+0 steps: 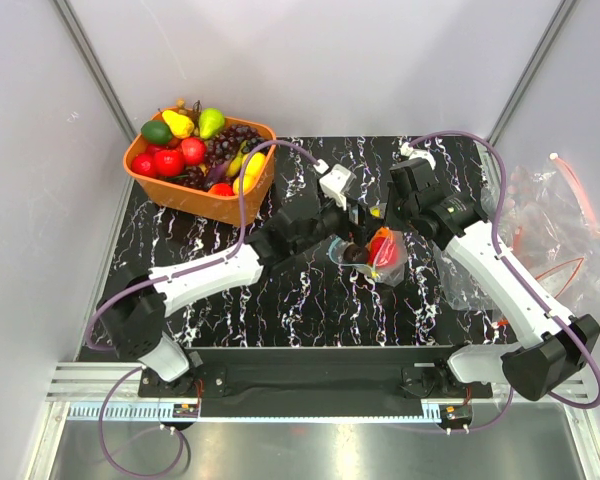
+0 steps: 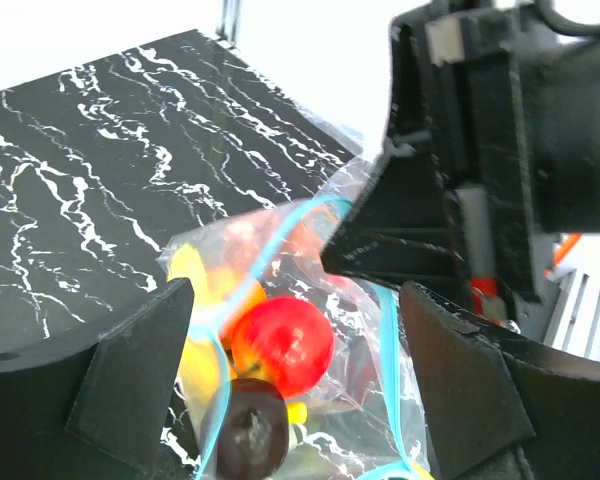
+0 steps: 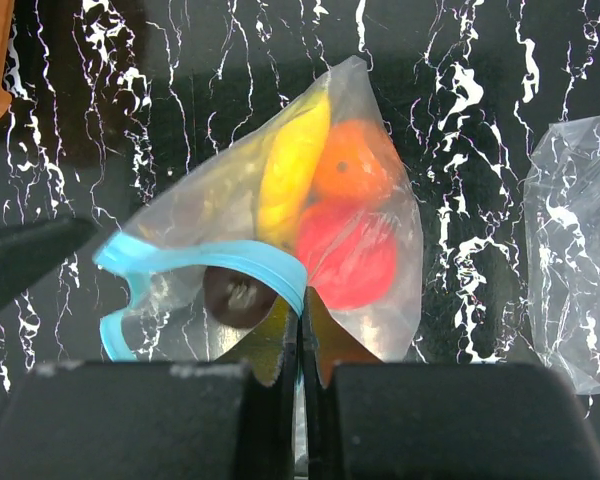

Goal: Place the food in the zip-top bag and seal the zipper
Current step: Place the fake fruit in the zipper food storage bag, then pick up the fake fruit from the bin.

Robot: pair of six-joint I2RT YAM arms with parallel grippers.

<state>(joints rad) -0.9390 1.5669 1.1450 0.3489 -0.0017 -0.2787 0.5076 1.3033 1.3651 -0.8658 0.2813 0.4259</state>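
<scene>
— Since the bag point(image 3: 215, 200) is what matters, where is it?

— Hanging over the table point(image 1: 280, 290), roughly mid-table, between the two arms' tips. It is clear plastic, and its blue zipper point(image 3: 210, 257) gapes in a loose loop.

— And the food?

— Inside the bag: a yellow fruit point(image 3: 292, 170), an orange fruit point(image 3: 355, 165) beside it, and a red fruit point(image 3: 345, 255) under those. A dark round piece point(image 3: 235, 295) sits just at the bag's mouth.

— What is the right end effector point(image 3: 300, 318) doing?

— Its tips are pressed together on the zipper, pinching the near edge of the bag's mouth.

— The left end effector point(image 2: 295, 300)?

— Spread wide, one finger on each side of the bag's mouth, gripping nothing.

— Anything else around?

— An orange basket point(image 1: 202, 205) of fruit stands well apart from the bag, far and to its left. A heap of other clear bags point(image 1: 555, 215) lies to the bag's right.
</scene>
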